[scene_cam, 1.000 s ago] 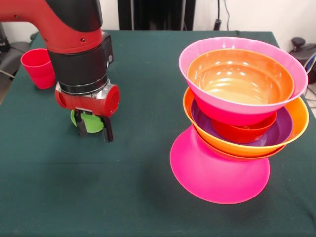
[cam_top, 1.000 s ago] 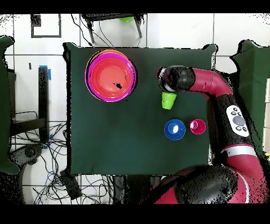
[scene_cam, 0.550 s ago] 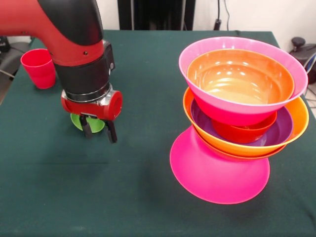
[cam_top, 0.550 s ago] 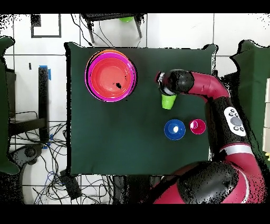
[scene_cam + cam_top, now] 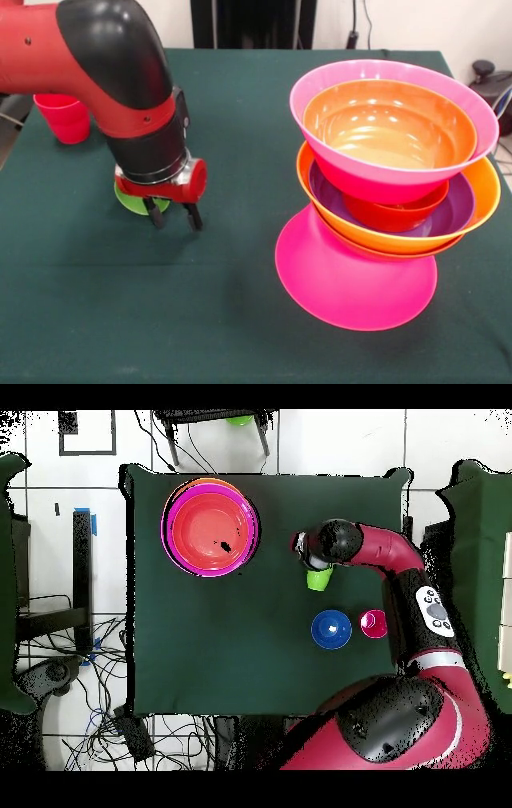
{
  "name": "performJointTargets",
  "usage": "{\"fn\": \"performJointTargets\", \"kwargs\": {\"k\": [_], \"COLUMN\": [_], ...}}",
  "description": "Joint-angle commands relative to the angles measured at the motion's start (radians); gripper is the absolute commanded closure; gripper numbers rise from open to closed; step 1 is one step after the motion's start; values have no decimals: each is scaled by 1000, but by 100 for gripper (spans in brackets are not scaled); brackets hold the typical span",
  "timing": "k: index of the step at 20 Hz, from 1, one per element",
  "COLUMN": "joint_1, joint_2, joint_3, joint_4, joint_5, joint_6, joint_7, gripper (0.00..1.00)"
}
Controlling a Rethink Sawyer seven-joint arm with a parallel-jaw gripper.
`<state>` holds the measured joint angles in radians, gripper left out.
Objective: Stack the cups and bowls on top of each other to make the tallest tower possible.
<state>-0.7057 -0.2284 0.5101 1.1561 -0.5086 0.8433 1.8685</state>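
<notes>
Gripper [image 5: 173, 217] hangs low over the green desk [image 5: 120, 320], its two dark fingers [image 5: 193, 216] pointing down and spread apart with nothing between them. The fingers tilt slightly, following the lean of the wrist. The red and black arm [image 5: 104, 64] enters from the upper left of the front view, bends at a black elbow and slopes down to the red wrist ring just above the gripper. In the overhead view the arm [image 5: 395, 564] curves up from the base and turns across the desk, ending over the lime green cup [image 5: 319, 578].

That lime green cup [image 5: 136, 200] sits just behind the gripper in the front view, mostly hidden by the wrist; it lies tipped on its side. The fingers are in front of it, not around it.

The red cup [image 5: 62, 116] stands upright near the desk's far left edge, partly behind the arm. The small blue bowl [image 5: 331, 629] rests beside it in the overhead view.

The tower [image 5: 392, 184] stands well apart on the right: an upturned hot pink bowl [image 5: 352, 280] as base, then a large orange bowl [image 5: 480, 200], a purple bowl [image 5: 448, 216], a small red-orange bowl [image 5: 396, 214], a large hot pink bowl [image 5: 320, 120] and a shallow red-orange bowl [image 5: 388, 124] nested on top.
</notes>
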Motion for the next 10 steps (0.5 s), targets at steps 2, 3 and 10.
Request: {"fn": "performJointTargets", "kwargs": {"k": [2, 3, 10], "joint_1": [36, 37, 35], "joint_2": [54, 51, -19], "joint_3": [39, 40, 38], "joint_4": [-97, -99, -54], "joint_5": [-49, -48, -37], "joint_6": [162, 168, 195], "joint_7": [-343, -344, -333], "gripper": [0, 0, 0]}}
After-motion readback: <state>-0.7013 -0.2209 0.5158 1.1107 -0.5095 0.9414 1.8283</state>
